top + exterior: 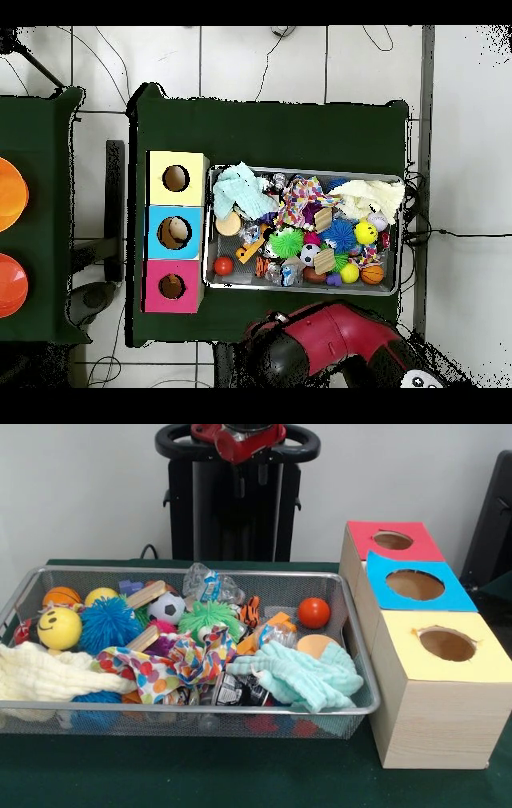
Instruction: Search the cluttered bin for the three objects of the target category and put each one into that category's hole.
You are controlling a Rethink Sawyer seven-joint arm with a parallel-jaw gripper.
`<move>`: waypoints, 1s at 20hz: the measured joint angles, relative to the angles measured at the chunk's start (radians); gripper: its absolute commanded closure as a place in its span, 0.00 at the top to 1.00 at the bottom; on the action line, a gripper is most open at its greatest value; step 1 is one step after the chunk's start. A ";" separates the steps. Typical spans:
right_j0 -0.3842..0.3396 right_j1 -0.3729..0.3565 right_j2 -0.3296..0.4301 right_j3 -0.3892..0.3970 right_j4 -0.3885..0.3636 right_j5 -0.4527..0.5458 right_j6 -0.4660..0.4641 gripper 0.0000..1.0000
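The wire mesh bin (200,707) stands on the green table, full of clutter; it also shows in the overhead view (300,288). An orange plush with black tiger stripes (251,613) lies near its far middle, half buried, and shows from above (262,266). I see no tan-brown plush; it may be hidden under the clutter. The red-ringed hole (393,541) is on the wood box furthest from the front camera (171,286). My gripper (250,474) hangs drawn back above the pedestal, away from the bin. From above only the red arm (330,335) shows.
Blue-ringed hole (414,585) and yellow-ringed hole (446,644) sit beside the red one. In the bin lie a blue spiky ball (108,624), a green spiky ball (206,616), a yellow smiley ball (59,629), a soccer ball (166,608), a red ball (314,613) and cloths (304,676).
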 measured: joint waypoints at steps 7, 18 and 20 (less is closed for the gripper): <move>0.045 0.019 -0.019 -0.076 0.031 0.096 0.000 1.00; 0.092 0.044 -0.032 -0.187 0.069 0.215 0.000 1.00; 0.102 0.053 -0.036 -0.211 0.069 0.232 0.000 1.00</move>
